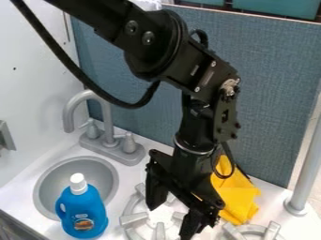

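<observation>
The black gripper (171, 214) hangs over the left stove burner (133, 219), its two fingers spread apart with nothing visible between them. Just right of it and partly behind it, a crumpled yellow cloth (238, 194) lies on the white counter near the back panel. A blue detergent bottle (83, 213) with a white cap stands upright at the lower left, in front of the grey sink basin and overlapping it in the view.
The round sink (45, 190) is at the left, with a grey faucet (113, 145) behind it. A second burner (254, 230) is at the lower right, near a grey post (305, 173). A blue-grey panel (270, 93) borders the back.
</observation>
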{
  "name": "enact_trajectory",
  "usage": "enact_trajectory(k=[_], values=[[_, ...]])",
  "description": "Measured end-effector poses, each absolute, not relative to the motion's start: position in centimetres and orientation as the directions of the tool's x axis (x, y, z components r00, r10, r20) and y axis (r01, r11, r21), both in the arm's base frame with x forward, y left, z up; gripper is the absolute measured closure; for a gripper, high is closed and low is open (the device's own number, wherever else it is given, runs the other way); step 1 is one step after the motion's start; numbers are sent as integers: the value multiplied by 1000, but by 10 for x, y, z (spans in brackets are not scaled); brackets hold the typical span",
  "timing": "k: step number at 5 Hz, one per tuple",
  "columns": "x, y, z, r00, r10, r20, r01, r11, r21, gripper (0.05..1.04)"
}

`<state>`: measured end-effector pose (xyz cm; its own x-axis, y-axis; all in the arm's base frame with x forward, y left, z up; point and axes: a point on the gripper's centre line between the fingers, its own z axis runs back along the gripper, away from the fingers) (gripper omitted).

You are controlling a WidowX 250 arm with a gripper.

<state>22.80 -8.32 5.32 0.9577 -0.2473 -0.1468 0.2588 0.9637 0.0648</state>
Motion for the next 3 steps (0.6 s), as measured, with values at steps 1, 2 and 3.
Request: enact_trajectory(k=[1, 2, 3], values=[[225, -82, 47, 952, -252, -171, 266, 962, 67, 83], [222, -82, 26, 929, -316, -194, 331, 943, 46, 83], [225, -77, -3, 921, -312, -232, 332, 942, 53, 83]])
